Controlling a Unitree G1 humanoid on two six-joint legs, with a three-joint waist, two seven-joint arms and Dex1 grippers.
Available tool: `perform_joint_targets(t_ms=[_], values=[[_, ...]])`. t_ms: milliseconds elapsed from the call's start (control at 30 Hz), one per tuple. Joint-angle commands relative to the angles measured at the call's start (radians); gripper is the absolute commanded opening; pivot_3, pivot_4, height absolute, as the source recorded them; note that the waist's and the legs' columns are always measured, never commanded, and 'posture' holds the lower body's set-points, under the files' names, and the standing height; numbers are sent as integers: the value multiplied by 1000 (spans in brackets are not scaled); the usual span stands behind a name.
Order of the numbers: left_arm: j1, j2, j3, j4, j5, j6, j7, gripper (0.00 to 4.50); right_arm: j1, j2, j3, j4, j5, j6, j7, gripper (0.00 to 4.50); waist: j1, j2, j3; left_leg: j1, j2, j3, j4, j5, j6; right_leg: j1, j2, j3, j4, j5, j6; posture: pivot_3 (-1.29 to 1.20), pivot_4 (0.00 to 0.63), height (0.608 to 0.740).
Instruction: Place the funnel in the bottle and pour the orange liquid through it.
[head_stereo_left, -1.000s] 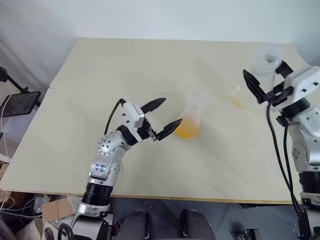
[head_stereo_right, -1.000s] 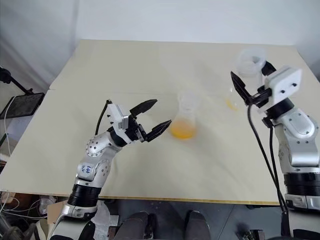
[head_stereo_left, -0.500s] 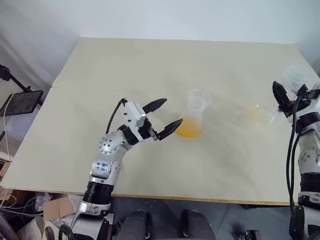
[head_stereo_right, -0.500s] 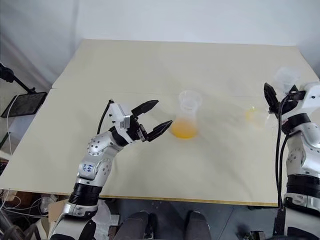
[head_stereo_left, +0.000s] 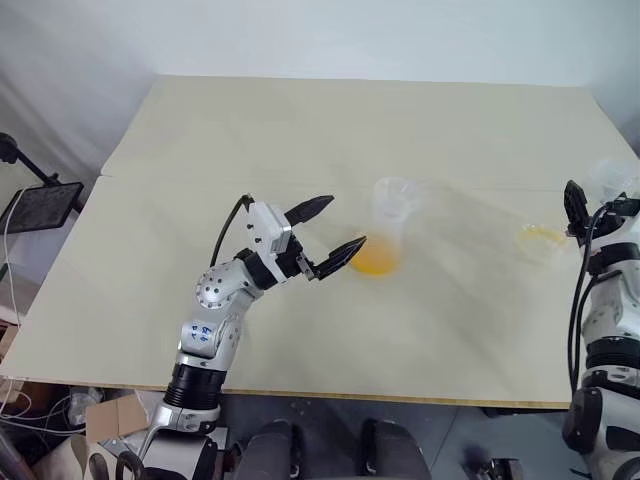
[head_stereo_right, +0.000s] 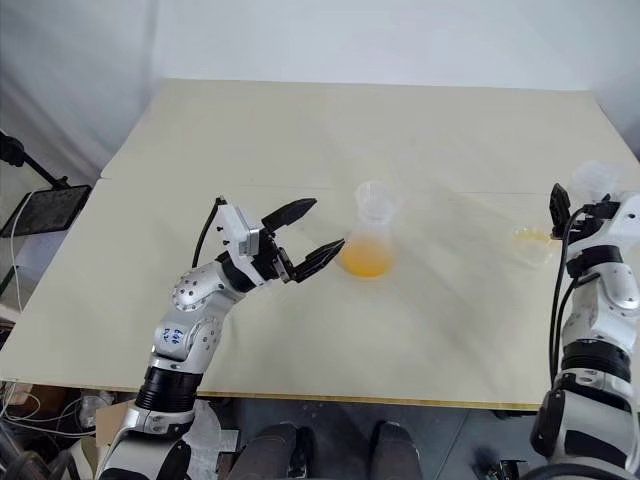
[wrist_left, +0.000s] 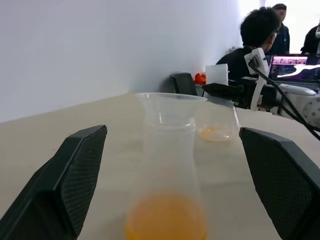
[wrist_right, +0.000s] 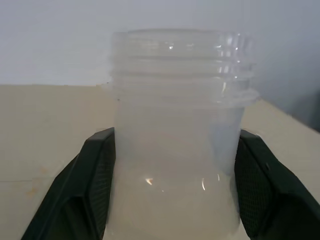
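Right edge blurred: the large clear wide-bottomed flask stands between the right gripper fingers; cannot tell whether they pinch it. Pale beige table, white wall, people seated beyond. Mid-table, the small clear plastic funnel sits in the clear tapering bottle, translucent orange liquid pooled at its base. Left gripper spread wide, just beside the bottle, not touching.
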Motion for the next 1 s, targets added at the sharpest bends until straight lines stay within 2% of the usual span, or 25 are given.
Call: perform_joint_targets(t_ms=[33, 100, 400, 667, 800, 933, 1000], values=[[-1, 10, 2, -45, -15, 6, -2, 4500, 41, 42, -56, -64, 50, -16, 9, 4048, -1, 0, 0, 0, 0, 0, 0, 0, 0, 0, 0, 0, 0, 0, 0, 0, 150, 740], [-1, 11, 3, -46, -15, 9, -3, 4500, 65, 39, -70, -86, 46, -19, -4, 4481, -2, 0, 0, 0, 1, 0, 0, 0, 0, 0, 0, 0, 0, 0, 0, 0, 150, 740], [8, 22, 6, -48, -23, 15, -7, 4500, 253, 48, -142, -406, 72, 16, -54, 4481, 3, 0, 0, 0, 0, -1, 0, 0, 0, 0, 0, 0, 0, 0, 0, 0, 150, 740], [66, 60, 21, -91, -44, 50, -13, 4500, 324, 41, -177, -621, 109, 50, -54, 4481, 2, 0, 0, 1, 0, 0, 0, 0, 0, 0, 0, 1, 0, 0, 0, 0, 150, 740], [93, 101, 31, -110, -53, 67, -27, 4500, 310, 30, -147, -695, 146, 96, 18, 4481, 2, 1, 0, 1, 0, 0, 0, 0, 0, 0, 0, 2, 0, 0, 0, 0, 150, 740], [138, 170, 61, -144, -68, 93, -55, 4500, 315, -15, -50, -776, 150, 122, 203, 4481, 1, 1, 0, 1, 0, 0, 0, 0, 0, 0, 0, 2, 0, 0, 0, 0, 150, 740], [173, 206, 88, -171, -88, 111, -69, 4500, 352, -39, -3, -828, 202, 195, 310, 4481, 1, 1, 0, 1, 1, 0, 0, 0, 0, 0, 0, 2, 0, 0, 0, 0, 150, 740]])
